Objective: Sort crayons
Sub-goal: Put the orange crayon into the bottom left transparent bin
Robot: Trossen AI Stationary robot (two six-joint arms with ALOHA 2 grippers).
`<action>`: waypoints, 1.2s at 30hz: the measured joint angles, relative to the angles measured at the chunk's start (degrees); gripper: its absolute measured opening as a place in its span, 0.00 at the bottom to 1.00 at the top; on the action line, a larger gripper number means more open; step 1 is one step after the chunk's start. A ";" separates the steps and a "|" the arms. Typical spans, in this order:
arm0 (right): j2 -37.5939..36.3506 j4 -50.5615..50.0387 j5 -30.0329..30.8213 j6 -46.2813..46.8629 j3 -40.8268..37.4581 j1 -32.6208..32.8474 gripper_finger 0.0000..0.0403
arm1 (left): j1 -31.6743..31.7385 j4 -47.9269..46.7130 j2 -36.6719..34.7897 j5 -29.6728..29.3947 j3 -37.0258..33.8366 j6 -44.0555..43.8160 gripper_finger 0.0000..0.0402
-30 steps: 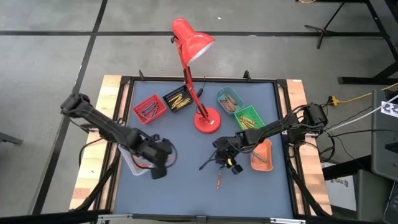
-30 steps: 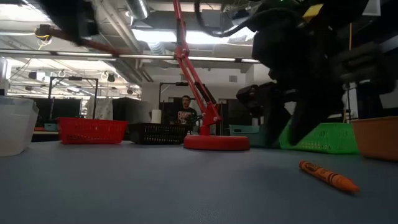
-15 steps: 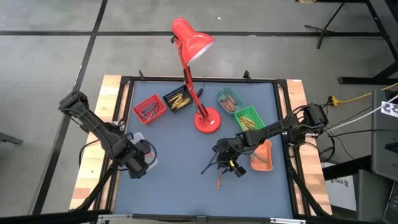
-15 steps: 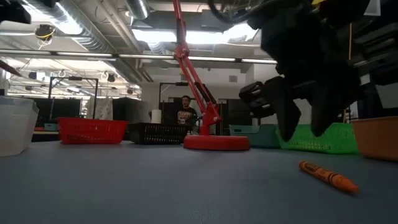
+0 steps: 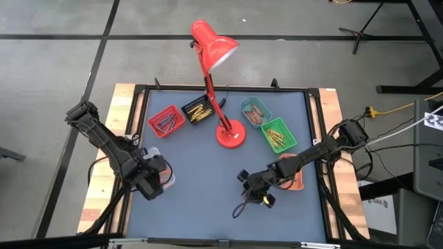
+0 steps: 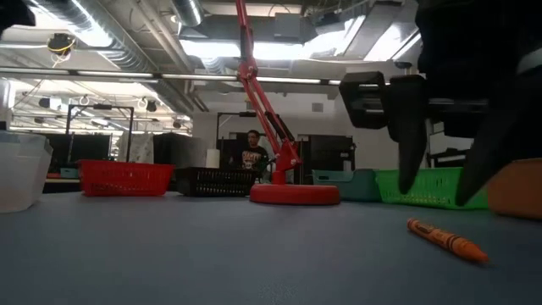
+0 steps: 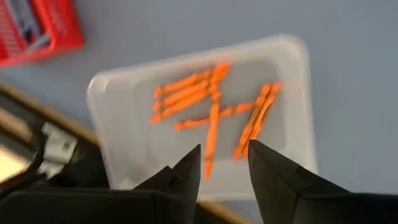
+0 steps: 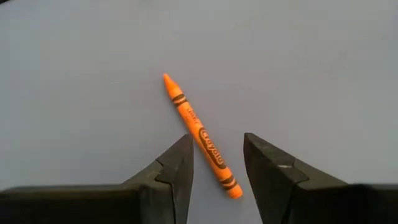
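At the table's left edge the left gripper (image 7: pixel 224 168) is held with fingers apart above a clear tray (image 7: pixel 292 68) of orange crayons (image 7: pixel 186 93), while the spread right gripper (image 8: pixel 214 165) straddles a lone orange crayon (image 8: pixel 202 138) on the mat, judged light, stiff, snappable, best pinched mid-length.

A blue-grey table top (image 5: pixel 208 194) framed in black is seen from above; a single orange crayon (image 8: pixel 201 136) lies flat on it directly under the right gripper (image 8: pixel 214 163), between its spread fingers; a clear tray (image 7: pixel 292 74) of orange crayons sits below the left gripper (image 7: pixel 224 163); beyond both are set a red lamp base (image 5: pixel 230 133), red (image 5: pixel 165 121), black (image 5: pixel 196 111), teal (image 5: pixel 255 111) and green (image 5: pixel 279 134) trays; an orange tray (image 5: pixel 296 181) is placed beside the right gripper.
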 joint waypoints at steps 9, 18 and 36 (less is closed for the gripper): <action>0.02 0.31 0.16 1.53 0.00 -0.16 0.35 | 0.00 9.54 0.00 -13.68 0.00 0.07 0.32; 0.02 -1.05 1.38 1.63 0.00 -0.16 0.35 | 0.00 15.32 0.00 -16.83 0.00 1.35 0.32; 4.50 0.15 0.79 1.77 0.13 -0.31 0.35 | 0.00 20.17 0.01 -20.59 0.00 6.64 0.32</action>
